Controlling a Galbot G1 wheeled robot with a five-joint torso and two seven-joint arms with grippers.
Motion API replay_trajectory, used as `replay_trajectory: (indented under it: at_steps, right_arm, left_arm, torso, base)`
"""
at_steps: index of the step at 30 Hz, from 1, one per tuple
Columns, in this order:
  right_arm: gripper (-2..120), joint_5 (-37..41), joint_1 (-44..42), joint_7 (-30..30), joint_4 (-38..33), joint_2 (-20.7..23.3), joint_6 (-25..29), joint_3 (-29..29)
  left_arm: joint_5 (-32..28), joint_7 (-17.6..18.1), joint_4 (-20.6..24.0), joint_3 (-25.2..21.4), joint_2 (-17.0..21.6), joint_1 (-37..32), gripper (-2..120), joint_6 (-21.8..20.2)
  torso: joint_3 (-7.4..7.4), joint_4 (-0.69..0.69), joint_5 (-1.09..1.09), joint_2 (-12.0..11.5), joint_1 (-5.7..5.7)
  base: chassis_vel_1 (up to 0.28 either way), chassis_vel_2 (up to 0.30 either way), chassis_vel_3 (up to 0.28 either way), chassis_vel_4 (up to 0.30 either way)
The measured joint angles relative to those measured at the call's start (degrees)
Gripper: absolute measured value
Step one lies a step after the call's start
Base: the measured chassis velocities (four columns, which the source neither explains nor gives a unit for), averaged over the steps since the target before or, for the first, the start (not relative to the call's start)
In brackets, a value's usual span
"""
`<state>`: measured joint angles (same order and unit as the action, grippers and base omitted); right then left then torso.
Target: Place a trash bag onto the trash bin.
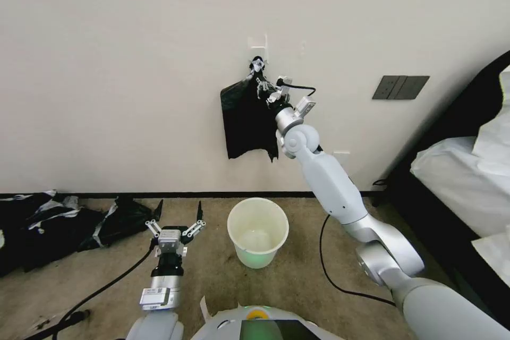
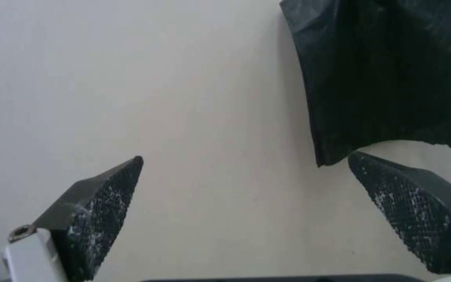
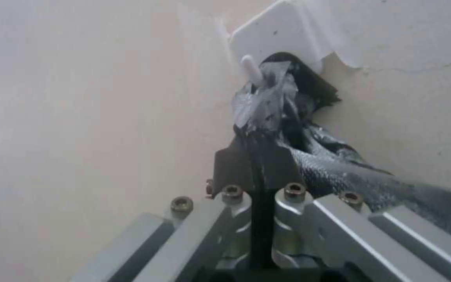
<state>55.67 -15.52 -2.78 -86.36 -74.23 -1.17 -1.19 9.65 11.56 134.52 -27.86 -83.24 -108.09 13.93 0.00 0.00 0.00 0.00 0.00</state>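
A flat black bundle of bags hangs on the wall from a white hook, its pinched tip wrapped in tape. My right gripper is raised to that tip and is shut on the black film just below the tape. I cannot tell a single trash bag apart from the bundle. The cream-white trash bin stands open on the carpet below it, with no liner. Left of the bin, my left gripper hangs low, open and holding nothing. In the left wrist view, the bundle shows beyond its fingers.
Bulky black sacks with white-grey bands lie on the floor at the left along the wall. A bed with white bedding fills the right side. A dark switch plate is on the wall. Black cables trail over the carpet.
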Motion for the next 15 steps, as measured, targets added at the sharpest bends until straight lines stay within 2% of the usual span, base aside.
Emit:
replay_trajectory:
  at_steps: [15]
  right_arm:
    - [0, -0.9, -4.5, 0.1, -4.7, 1.9, 0.0, 0.4]
  left_arm:
    - [0.1, 0.0, 0.0, 0.3, 0.0, 0.1, 100, 0.0]
  torso:
    - [0.00, -0.01, 0.01, 0.0, 0.00]
  base:
    - [0.000, 0.000, 0.000, 0.000]
